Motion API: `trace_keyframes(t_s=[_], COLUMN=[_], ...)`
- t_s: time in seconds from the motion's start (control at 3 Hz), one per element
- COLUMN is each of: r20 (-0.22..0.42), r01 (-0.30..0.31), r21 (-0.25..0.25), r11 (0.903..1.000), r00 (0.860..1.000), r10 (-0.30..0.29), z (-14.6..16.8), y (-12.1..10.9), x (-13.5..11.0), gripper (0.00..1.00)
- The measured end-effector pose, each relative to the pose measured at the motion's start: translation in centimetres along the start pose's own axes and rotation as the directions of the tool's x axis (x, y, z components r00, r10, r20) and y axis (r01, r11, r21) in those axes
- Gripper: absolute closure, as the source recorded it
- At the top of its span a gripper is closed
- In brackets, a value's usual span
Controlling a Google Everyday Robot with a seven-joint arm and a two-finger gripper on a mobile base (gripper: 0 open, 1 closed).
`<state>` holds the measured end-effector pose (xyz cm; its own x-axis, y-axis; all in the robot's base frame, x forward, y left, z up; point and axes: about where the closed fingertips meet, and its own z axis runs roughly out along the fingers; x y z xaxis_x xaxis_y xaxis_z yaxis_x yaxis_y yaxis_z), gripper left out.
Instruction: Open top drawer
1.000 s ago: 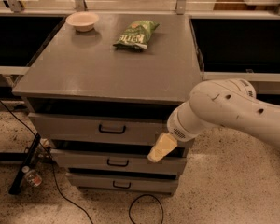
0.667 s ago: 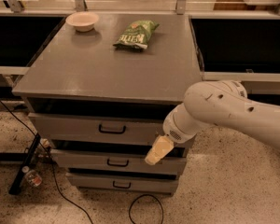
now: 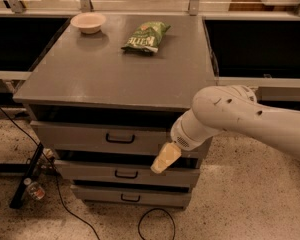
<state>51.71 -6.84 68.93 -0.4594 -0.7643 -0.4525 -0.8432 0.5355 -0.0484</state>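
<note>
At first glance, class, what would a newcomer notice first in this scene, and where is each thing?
The bulky white robot arm reaches in from the right, with its pale gripper hanging just below the front of the top drawer, to the right of the black handle. Next come the green chip bag and the small bowl at the back of the grey cabinet top.

So the grey counter [image 3: 105, 74] has a small bowl [image 3: 88, 22] at its back left and a green chip bag [image 3: 146, 36] near the back middle. Right under it is the top drawer [image 3: 80, 135] with its black loop handle [image 3: 120, 138]. The gripper [image 3: 164, 159] hangs off the white arm [image 3: 240, 116], lower right of that handle, clearly apart from it. There's a bottle [image 3: 34, 189] on the floor at left.
</note>
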Motion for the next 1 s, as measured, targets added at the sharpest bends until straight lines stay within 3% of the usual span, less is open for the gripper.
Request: trace_keyframes(t_s=[0.67,1.0], r20=[0.007,0.015], r01=[0.0,0.01], r21=[-0.029,-0.069], r11=[0.9996,0.9976], r00=[1.0,1.0], r10=[0.0,-0.009], z=[1.2,3.0], y=[0.0,0.1], x=[-0.7,-1.6], gripper=[0.0,0.0])
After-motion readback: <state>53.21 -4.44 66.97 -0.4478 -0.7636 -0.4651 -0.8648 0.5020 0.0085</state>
